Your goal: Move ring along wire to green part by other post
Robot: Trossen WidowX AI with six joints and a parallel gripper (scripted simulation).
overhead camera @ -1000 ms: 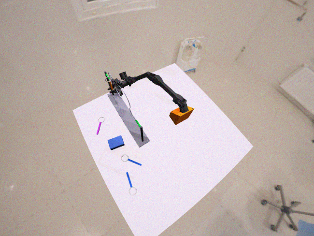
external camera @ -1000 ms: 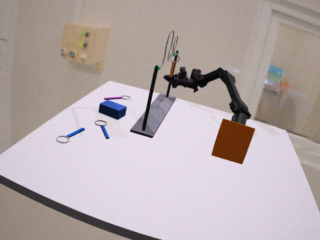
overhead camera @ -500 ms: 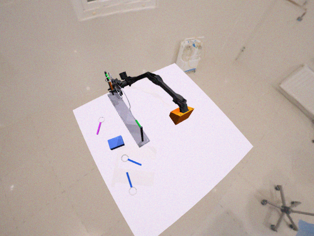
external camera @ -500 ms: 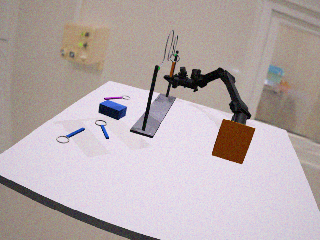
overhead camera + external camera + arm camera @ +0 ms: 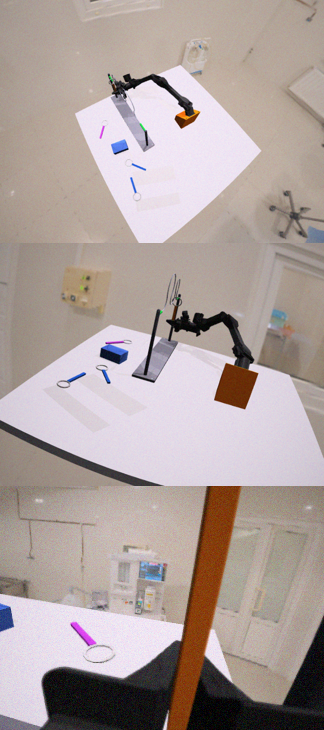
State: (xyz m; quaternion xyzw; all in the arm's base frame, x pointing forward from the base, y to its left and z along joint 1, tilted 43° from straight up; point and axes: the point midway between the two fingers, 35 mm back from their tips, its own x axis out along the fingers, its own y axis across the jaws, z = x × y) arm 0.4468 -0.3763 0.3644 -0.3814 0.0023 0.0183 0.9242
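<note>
The pincer (image 5: 115, 92) (image 5: 170, 322) (image 5: 183, 647) is pinching the orange handle (image 5: 113, 86) (image 5: 174, 311) (image 5: 205, 581), whose ring (image 5: 112, 79) (image 5: 176, 301) hangs around the green part of the wire beside the far post (image 5: 170, 331), as the exterior view shows. The near post (image 5: 146, 137) (image 5: 151, 344) stands at the opposite end of the grey base strip (image 5: 128, 119) (image 5: 162, 355). On the white counter (image 5: 199, 146) (image 5: 183, 431) (image 5: 30, 676) lie a blue block (image 5: 119, 146) (image 5: 113, 353) (image 5: 5, 618), a magenta-handled hoop (image 5: 102, 131) (image 5: 115, 342) (image 5: 84, 634) and two blue-handled hoops.

Ring (image 5: 109, 80) (image 5: 173, 303) around wire's green part, orange handle (image 5: 113, 86) (image 5: 175, 312) (image 5: 206, 593) hanging below.
</note>
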